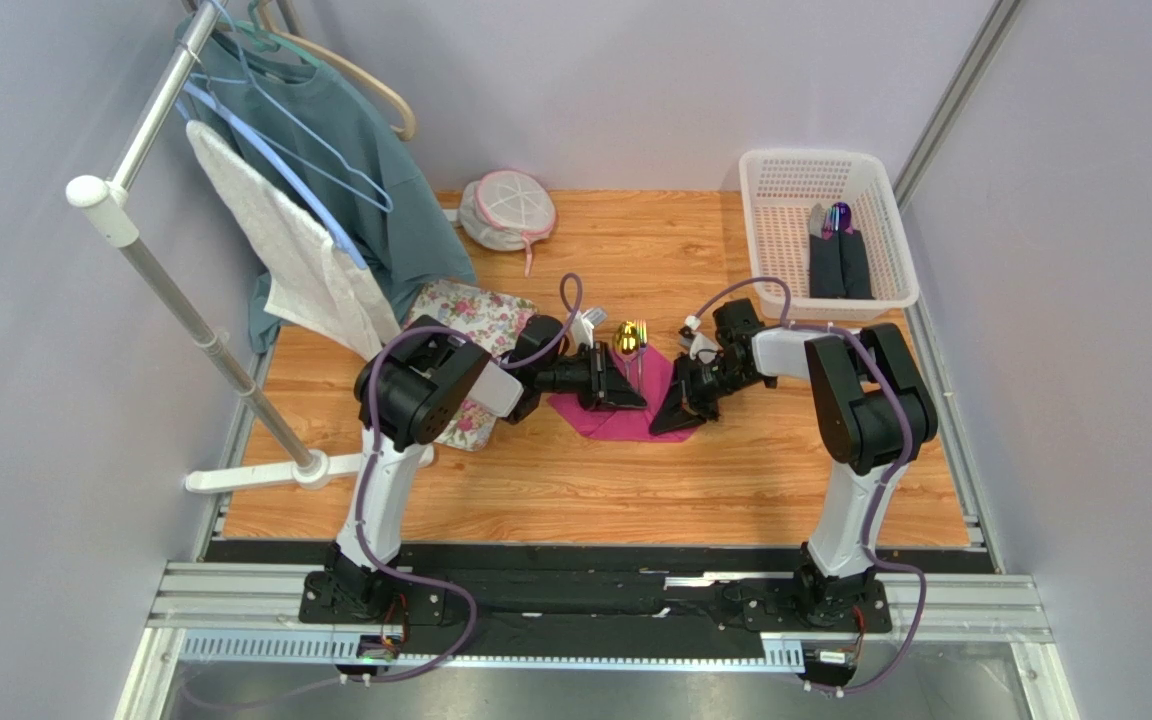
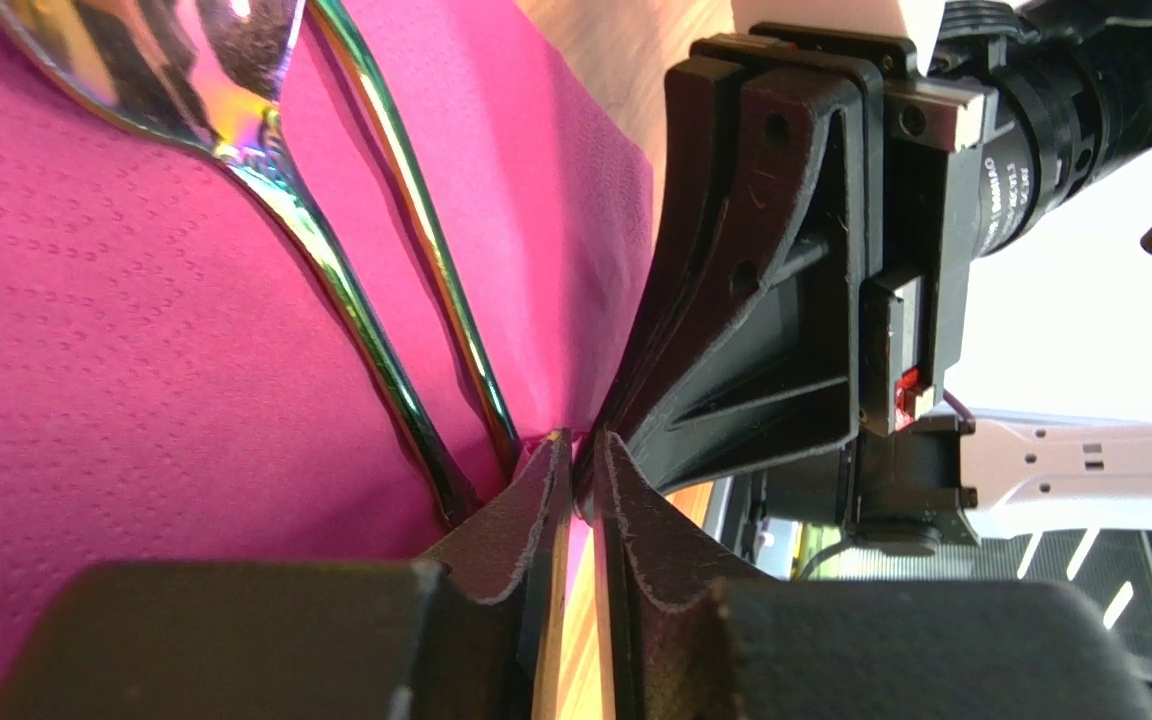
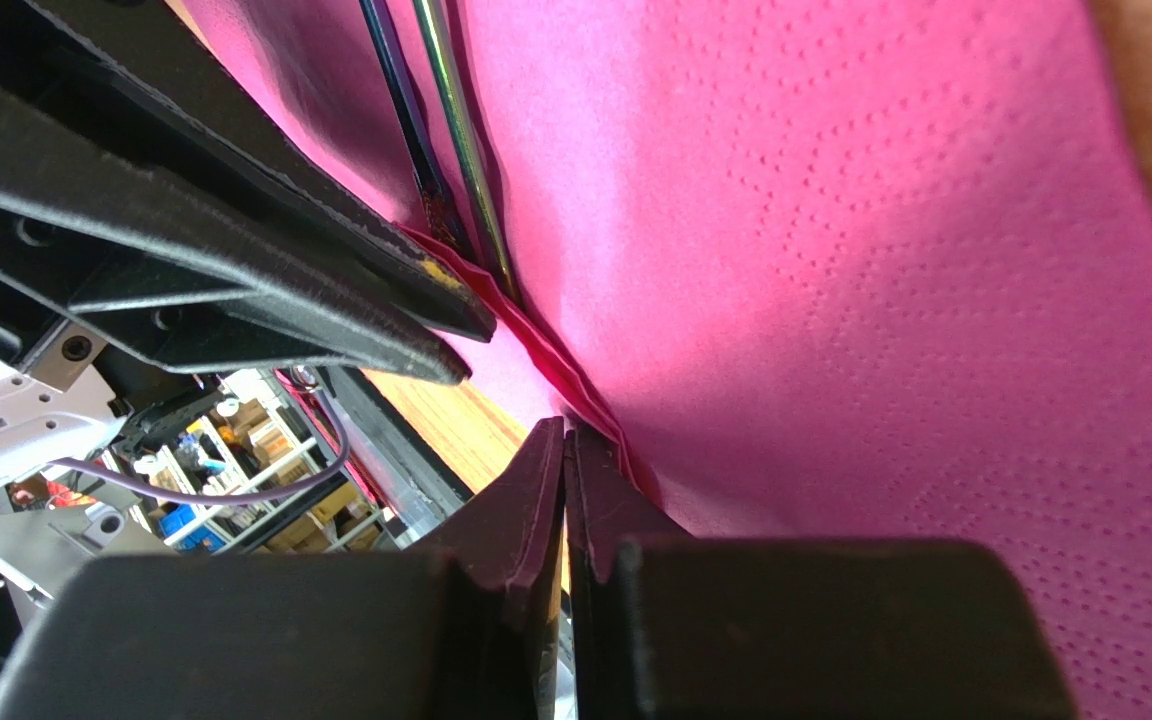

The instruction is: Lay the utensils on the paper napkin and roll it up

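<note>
**Nose to nose at the near edge**

Pressed close under its own wrist camera, the left end effector (image 2: pixel 579 447) stands with its jaws a thin slit apart at the near edge of the paper napkin (image 2: pixel 117 375). Pink shows right at the tips, but I cannot tell whether the paper is actually pinched (the slit is narrow and dark). The right end effector (image 3: pixel 564 435) is fully closed. The napkin's doubled-over edge runs straight into its tips, so it looks to have hold of the paper. From above, the two sit almost touching, the right one just to the right of the left, near the middle of the wooden surface (image 1: pixel 778 480).

The utensils (image 1: pixel 629 342) lie on the napkin, gold heads at the far side. The spoon (image 2: pixel 162 60) and the fork (image 2: pixel 409 210) run their handles side by side toward the near edge. The handle ends stop just beside the left fingertips, so that arm is the nearer one.

Everything to be wrapped therefore lies on the far side of both end effectors, long axis pointing at them. I'd judge a roll begun here would travel along the handles, not across them.
</note>
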Available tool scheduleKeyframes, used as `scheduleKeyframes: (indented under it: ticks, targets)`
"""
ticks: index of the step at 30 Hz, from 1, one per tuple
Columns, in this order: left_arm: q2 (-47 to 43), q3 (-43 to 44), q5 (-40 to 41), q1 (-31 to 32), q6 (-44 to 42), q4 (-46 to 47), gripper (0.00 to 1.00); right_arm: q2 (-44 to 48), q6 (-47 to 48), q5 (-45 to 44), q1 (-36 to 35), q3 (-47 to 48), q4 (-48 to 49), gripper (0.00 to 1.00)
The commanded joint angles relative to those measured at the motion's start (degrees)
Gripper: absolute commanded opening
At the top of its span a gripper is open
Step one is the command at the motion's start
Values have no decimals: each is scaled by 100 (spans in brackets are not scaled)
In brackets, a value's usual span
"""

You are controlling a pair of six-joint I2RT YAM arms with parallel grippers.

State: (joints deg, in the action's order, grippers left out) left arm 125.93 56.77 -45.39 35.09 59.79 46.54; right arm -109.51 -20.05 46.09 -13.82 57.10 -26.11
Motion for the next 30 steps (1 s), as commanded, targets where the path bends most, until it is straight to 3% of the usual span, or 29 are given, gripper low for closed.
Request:
scheduleKeyframes:
  ticks: [1,15,27,30]
  targets:
    - [177,0,118,-37,-11,285,16,-44,151,-293,11,117,-26,5]
    - [222,44,135,-64,-187,-22,9,334,-315,-231,-102,310,159,5]
    - [230,27,153,-90,-301,-207,8,114,36,-1145,-314,249,18,3]
    - [230,27,144,-90,-328,-225,7,350,150,-1102,-296,345,-192,8]
